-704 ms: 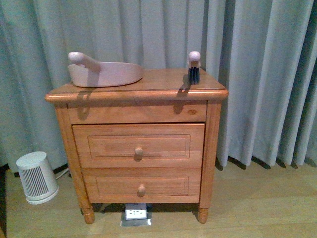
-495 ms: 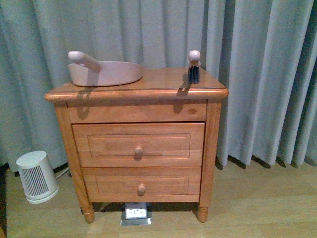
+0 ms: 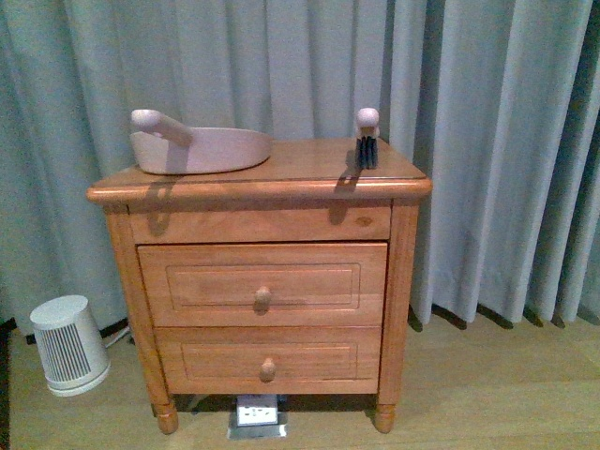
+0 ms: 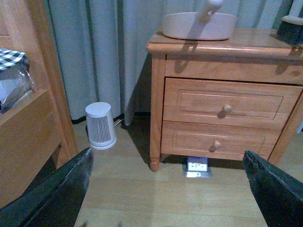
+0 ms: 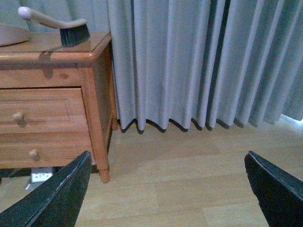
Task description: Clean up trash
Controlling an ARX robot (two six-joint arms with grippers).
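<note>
The trash is out of view in all three pictures. A beige dustpan (image 3: 200, 150) (image 4: 199, 26) sits on the left of the wooden nightstand (image 3: 262, 178), and a hand brush (image 3: 367, 136) (image 5: 61, 26) with black bristles lies at the right. Neither arm shows in the front view. My left gripper (image 4: 166, 158) hangs open above the wood floor in front of the nightstand, nothing between its fingers. My right gripper (image 5: 168, 156) is open too, over bare floor to the right of the nightstand.
A small white heater (image 3: 67, 344) (image 4: 100, 125) stands on the floor left of the nightstand. A floor socket (image 3: 256, 412) sits under it. Grey curtains (image 3: 487, 141) hang behind. A wooden piece of furniture (image 4: 28, 142) with something shiny and grey (image 4: 12, 90) on it is close to the left arm.
The whole front view has slid a little downward in the picture, so the camera has shifted. The dustpan and brush keep their places on the nightstand.
</note>
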